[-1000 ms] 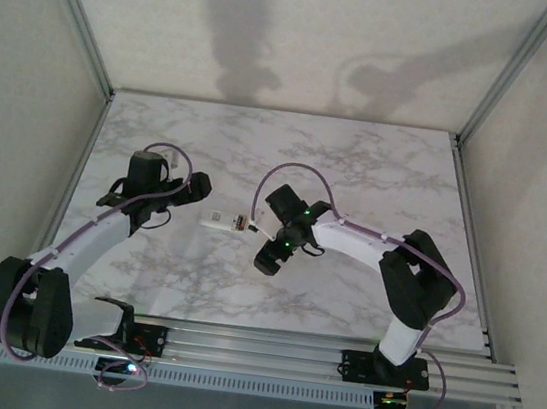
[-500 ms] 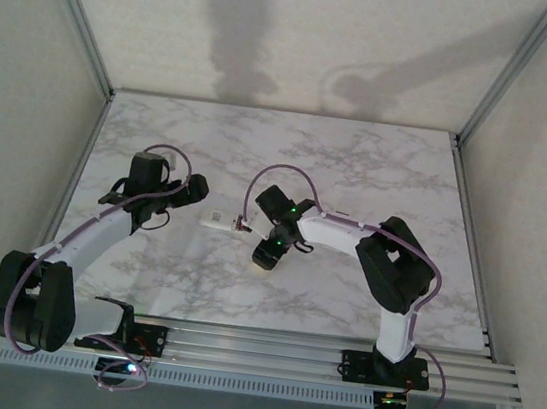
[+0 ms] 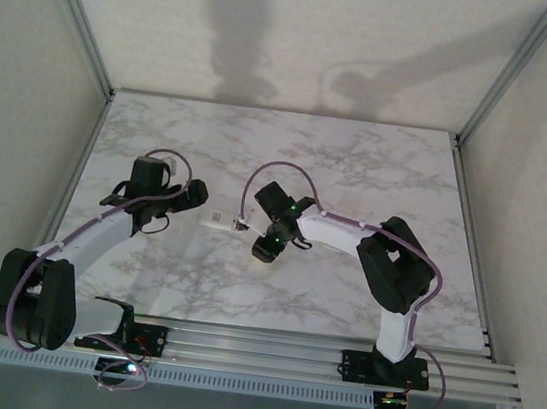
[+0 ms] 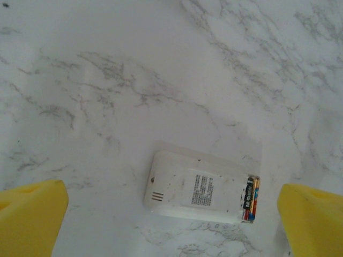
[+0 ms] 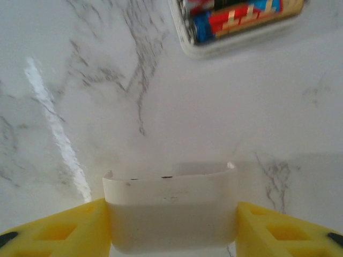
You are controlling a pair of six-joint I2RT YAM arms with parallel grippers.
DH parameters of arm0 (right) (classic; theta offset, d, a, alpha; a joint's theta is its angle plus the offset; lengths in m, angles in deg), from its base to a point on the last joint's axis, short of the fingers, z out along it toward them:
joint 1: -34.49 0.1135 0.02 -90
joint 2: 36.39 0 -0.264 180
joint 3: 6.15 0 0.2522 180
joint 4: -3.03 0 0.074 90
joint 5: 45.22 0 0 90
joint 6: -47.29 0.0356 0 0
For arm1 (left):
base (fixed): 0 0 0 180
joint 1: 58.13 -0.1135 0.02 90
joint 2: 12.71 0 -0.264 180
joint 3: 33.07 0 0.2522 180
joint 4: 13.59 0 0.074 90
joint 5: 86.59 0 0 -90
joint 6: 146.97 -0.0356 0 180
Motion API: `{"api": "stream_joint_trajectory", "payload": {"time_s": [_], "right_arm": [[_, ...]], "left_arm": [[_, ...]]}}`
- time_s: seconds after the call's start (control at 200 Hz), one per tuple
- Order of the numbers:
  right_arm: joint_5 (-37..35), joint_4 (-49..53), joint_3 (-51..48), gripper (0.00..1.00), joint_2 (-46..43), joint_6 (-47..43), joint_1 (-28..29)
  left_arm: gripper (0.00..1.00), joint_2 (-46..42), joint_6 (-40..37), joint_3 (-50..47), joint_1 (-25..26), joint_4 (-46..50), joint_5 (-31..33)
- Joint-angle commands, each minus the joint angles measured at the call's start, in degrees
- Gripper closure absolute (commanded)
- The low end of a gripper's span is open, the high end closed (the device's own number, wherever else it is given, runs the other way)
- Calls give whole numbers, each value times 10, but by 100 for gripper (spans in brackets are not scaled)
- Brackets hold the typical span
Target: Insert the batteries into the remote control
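The white remote control point(image 4: 198, 187) lies face down on the marble table point(image 3: 358, 175), its battery bay open at the right end. Two batteries point(image 4: 251, 193), one dark and one coppery-orange, sit in that bay; they also appear as red, blue and gold batteries point(image 5: 241, 13) inside the remote's end point(image 5: 236, 40). My left gripper point(image 4: 171, 214) stands open over the remote, yellow fingers point(image 4: 32, 219) wide on either side and not touching it. My right gripper point(image 5: 171, 225) is closed on a white battery cover point(image 5: 171, 214), both fingers against its sides, just short of the remote's open end.
Aluminium frame posts point(image 3: 76, 17) and pale walls enclose the table on three sides. In the top view the remote point(image 3: 221, 221) lies between the left gripper point(image 3: 194, 194) and the right gripper point(image 3: 265, 254). Bare marble stretches behind and to the right.
The right gripper's jaws have narrowed onto the white cover, and the right arm has folded its elbow inward. The left arm shifted only slightly and stayed open.
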Motion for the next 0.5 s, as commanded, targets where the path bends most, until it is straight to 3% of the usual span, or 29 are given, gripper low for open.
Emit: {"api": "stream_joint_trajectory", "payload": {"time_s": [0.0, 0.496], "right_arm": [[36, -31, 10, 43, -33, -37, 3], [42, -11, 168, 42, 104, -182, -7]], "left_arm": [[0, 13, -11, -5, -1, 20, -24], [0, 47, 6, -14, 22, 34, -18]]}}
